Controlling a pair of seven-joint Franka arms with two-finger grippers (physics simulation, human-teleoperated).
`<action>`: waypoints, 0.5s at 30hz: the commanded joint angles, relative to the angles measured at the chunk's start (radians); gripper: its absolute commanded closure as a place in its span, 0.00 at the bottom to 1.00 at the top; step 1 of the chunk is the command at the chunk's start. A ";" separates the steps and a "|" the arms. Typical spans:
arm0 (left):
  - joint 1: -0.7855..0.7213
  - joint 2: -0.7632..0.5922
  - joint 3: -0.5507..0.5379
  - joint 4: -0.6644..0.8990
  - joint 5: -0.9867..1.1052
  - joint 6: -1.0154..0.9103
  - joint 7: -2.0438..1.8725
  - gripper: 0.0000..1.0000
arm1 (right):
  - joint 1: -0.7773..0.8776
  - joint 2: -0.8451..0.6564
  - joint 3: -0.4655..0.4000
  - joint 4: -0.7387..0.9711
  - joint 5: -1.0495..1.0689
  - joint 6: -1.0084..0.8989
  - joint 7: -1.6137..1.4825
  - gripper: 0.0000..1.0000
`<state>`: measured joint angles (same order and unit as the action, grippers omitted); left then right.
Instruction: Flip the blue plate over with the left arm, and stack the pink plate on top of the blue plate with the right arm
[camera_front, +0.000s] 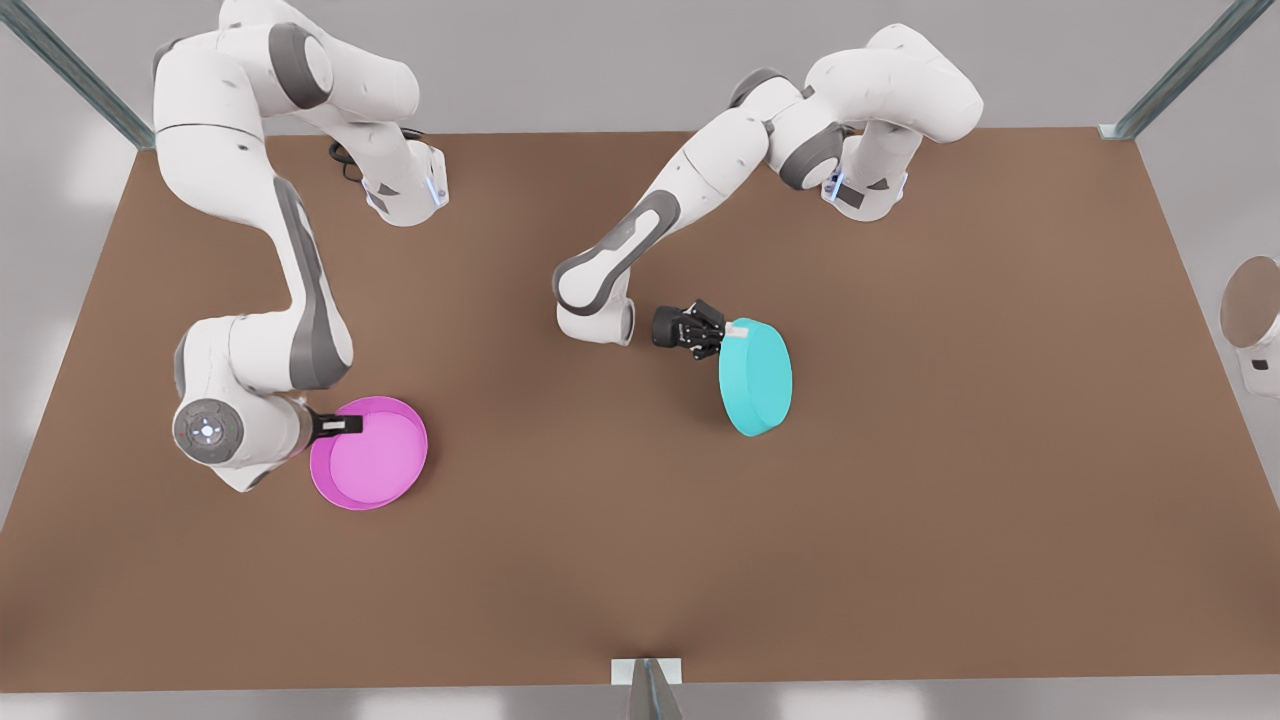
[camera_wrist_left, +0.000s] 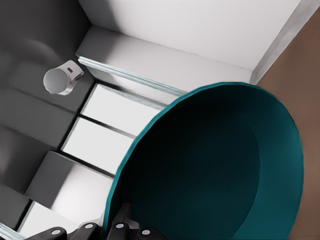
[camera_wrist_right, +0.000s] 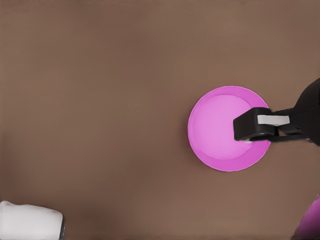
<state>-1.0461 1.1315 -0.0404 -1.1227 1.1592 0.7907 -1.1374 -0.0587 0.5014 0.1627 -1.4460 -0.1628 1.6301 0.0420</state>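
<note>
The blue plate stands almost on edge above the table, right of centre in the front view. My left gripper is shut on its upper rim. In the left wrist view the blue plate's dark hollow face fills the space just beyond my fingers. The pink plate lies level, hollow side up, at the front view's left. My right gripper is over its left side, not gripping it. The right wrist view looks down on the pink plate, where the right gripper hovers over the rim.
The brown table stretches wide around both plates. Metal frame posts stand at its corners and front edge. A round white device sits off the table's edge at the front view's right, seen also as the device in the left wrist view.
</note>
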 joint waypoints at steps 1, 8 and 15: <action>0.000 0.001 0.001 0.000 -0.029 0.002 -0.001 0.79 | -0.007 0.003 0.000 0.000 0.000 0.008 -0.010 0.00; 0.000 0.004 -0.001 0.001 -0.032 0.002 -0.007 0.00 | -0.153 0.164 0.000 0.001 0.031 0.189 -0.155 0.00; -0.034 0.004 -0.003 0.038 -0.179 -0.024 -0.012 0.00 | -0.177 0.175 0.003 -0.083 0.032 0.232 -0.211 0.00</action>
<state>-1.0813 1.1351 -0.0430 -1.0687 1.0490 0.7662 -1.1546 -0.2395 0.6690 0.1683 -1.5381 -0.1318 1.8633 -0.1688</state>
